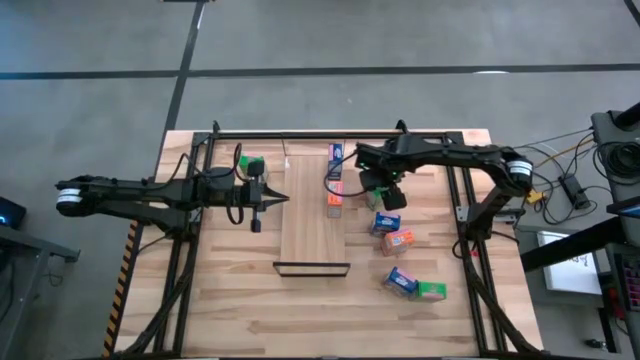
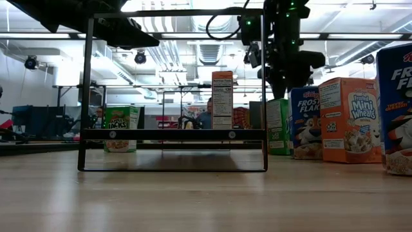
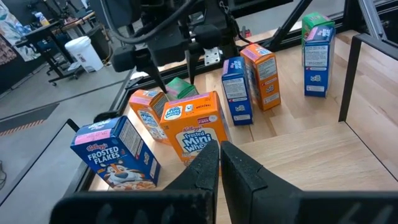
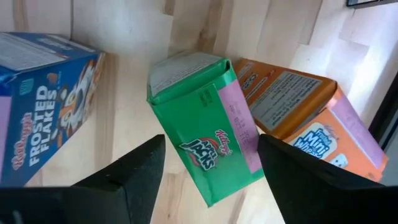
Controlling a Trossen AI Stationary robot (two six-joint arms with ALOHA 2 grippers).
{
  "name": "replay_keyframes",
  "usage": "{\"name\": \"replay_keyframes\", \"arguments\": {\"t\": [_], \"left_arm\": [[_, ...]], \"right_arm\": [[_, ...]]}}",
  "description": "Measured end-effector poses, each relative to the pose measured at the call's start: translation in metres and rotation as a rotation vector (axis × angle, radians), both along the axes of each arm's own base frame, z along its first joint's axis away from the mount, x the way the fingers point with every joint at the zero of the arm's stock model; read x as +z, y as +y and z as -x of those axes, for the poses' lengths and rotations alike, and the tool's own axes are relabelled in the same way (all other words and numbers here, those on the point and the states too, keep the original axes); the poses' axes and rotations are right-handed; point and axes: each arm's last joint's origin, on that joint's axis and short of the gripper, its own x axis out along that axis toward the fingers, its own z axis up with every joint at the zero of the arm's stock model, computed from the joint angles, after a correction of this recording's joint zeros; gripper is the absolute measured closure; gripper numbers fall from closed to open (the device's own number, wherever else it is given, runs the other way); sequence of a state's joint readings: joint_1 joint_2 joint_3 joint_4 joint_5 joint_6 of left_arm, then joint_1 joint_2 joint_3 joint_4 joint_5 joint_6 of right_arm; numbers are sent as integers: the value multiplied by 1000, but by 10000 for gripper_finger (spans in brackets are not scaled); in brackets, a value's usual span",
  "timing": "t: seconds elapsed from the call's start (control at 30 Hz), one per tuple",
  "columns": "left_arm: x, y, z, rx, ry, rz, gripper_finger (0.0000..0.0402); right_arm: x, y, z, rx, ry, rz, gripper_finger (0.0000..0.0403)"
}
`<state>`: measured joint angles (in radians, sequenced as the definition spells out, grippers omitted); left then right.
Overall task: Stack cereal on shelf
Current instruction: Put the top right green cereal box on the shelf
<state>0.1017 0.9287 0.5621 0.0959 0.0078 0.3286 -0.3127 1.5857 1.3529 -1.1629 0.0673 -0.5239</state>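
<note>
Now I hang my right gripper (image 4: 211, 171), fingers spread and empty, directly over the small green cardboard cereal box (image 4: 208, 127), beside the light wooden shelf panel (image 1: 308, 215).

Green cereal box (image 4: 205, 140) with pink side strip, flanked by blue (image 4: 40, 99) and orange boxes (image 4: 311, 118)

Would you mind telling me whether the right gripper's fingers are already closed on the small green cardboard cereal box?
No: in the right wrist view the right gripper is open, its fingers straddling the small green cardboard cereal box with gaps on both sides.
</note>
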Motion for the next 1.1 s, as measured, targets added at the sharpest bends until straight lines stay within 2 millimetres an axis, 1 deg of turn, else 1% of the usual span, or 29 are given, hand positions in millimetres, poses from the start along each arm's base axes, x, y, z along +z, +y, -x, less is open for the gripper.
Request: {"name": "replay_keyframes", "arguments": {"t": [0.2, 0.33, 0.47, 0.67, 0.77, 0.97, 1.1], "left_arm": [[0, 0, 0, 0, 0, 0, 401], [0, 0, 0, 0, 0, 0, 401], [0, 0, 0, 0, 0, 0, 401], [0, 0, 0, -1, 1, -3, 402], [0, 0, 0, -1, 1, -3, 401], [0, 0, 0, -1, 1, -3, 401], [0, 0, 0, -2, 1, -6, 401]], "right_arm": [[1, 0, 1, -4, -1, -5, 185], [1, 0, 1, -71, 4, 19, 192], [1, 1, 1, -133, 1, 19, 179], [2, 5, 1, -131, 1, 25, 137], [5, 6, 3, -131, -4, 25, 123], [10, 7, 9, -97, 17, 47, 115], [9, 6, 7, -81, 14, 49, 115]]}}
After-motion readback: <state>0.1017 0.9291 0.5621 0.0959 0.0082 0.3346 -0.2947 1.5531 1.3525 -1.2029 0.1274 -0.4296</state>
